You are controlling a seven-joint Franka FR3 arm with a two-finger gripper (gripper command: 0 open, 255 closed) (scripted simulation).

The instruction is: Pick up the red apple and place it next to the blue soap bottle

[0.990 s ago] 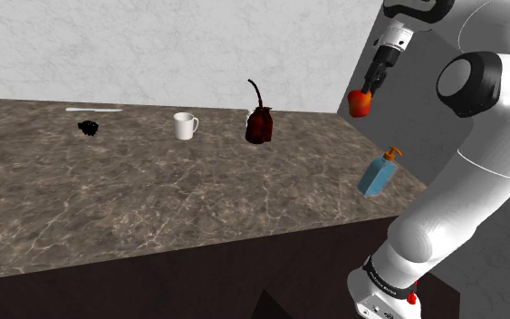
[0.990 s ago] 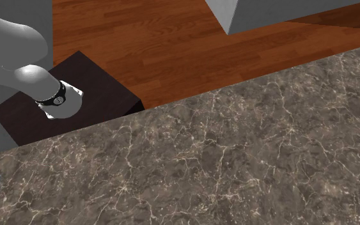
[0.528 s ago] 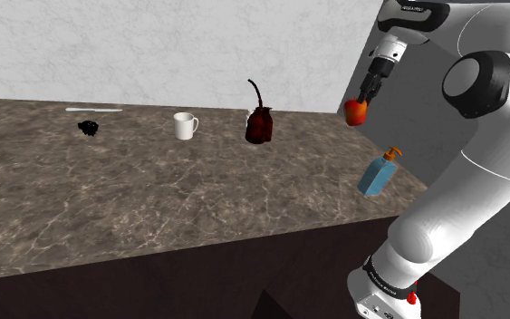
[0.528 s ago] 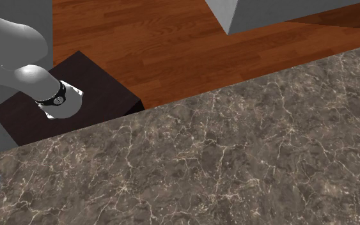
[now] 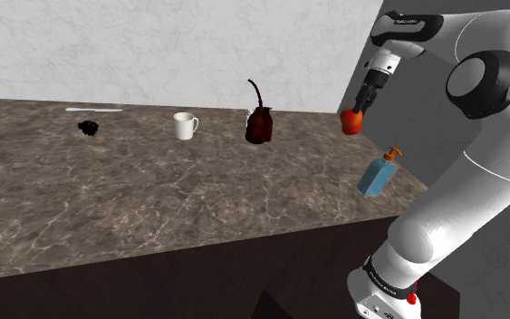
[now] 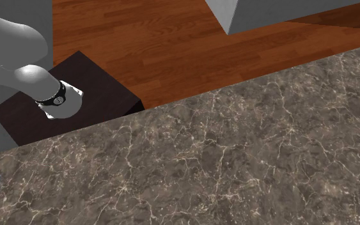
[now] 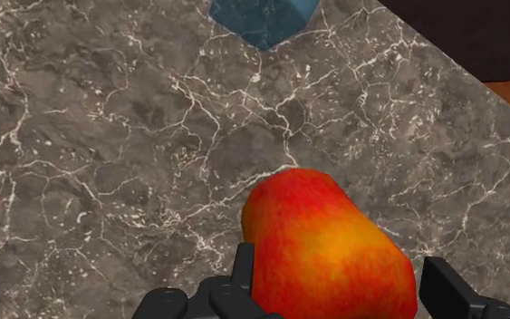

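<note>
**What I can't fully see**

On my wrist feed the picture's edge crops the blue soap bottle (image 7: 264, 20) and the red apple (image 7: 327, 249). The fingers cover part of the apple. The small black object (image 5: 88, 128) on the countertop (image 5: 153, 199) is too small for me to identify.

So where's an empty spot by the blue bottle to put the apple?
The bare counter between the dark red can and the blue bottle is free, and so is the wide front stretch in front of the white mug. It is tight past the bottle, near the counter's corner. The gripper holds the apple over the counter.
</note>
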